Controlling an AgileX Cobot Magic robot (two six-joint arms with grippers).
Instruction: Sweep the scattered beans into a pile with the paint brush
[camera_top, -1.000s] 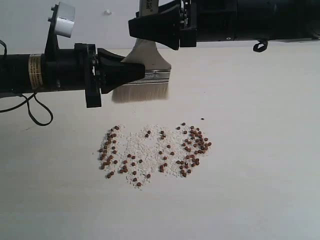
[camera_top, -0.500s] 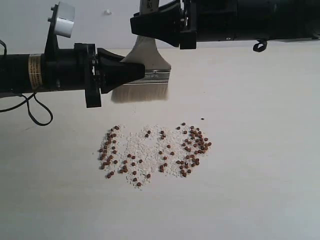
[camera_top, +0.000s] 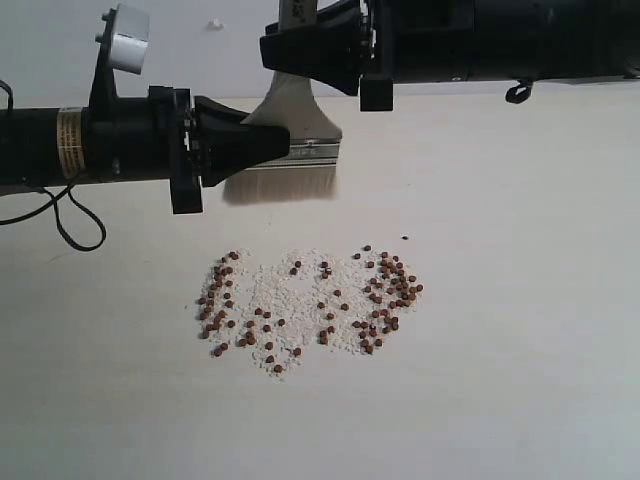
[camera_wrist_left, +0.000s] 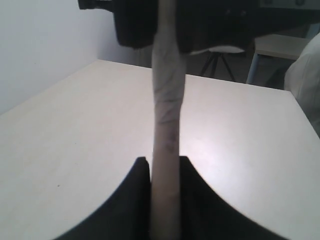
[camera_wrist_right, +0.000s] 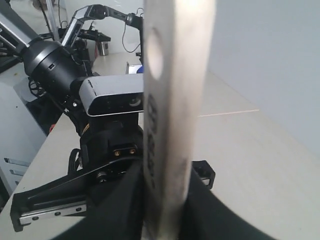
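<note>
Both the left hand (camera_wrist_left: 165, 170) and the right hand (camera_wrist_right: 165, 200) clamp the brush (camera_top: 300, 110) above the surface (camera_top: 520, 300), far of the scattered beans (camera_top: 385, 290); best lower its bristles flat before dragging nearward.

The black left arm (camera_top: 30, 150) wears a yellowish label (camera_top: 71, 143).

Soft, even light with no clear source; my desk (camera_top: 520, 330) looks pale and bright, barely shadowed. The beans (camera_top: 392, 290) show sharp in the exterior view. Up close, the paint brush (camera_wrist_left: 166, 130) and my jaws blur, with mild glare on the desk at 3 o'clock from it.
</note>
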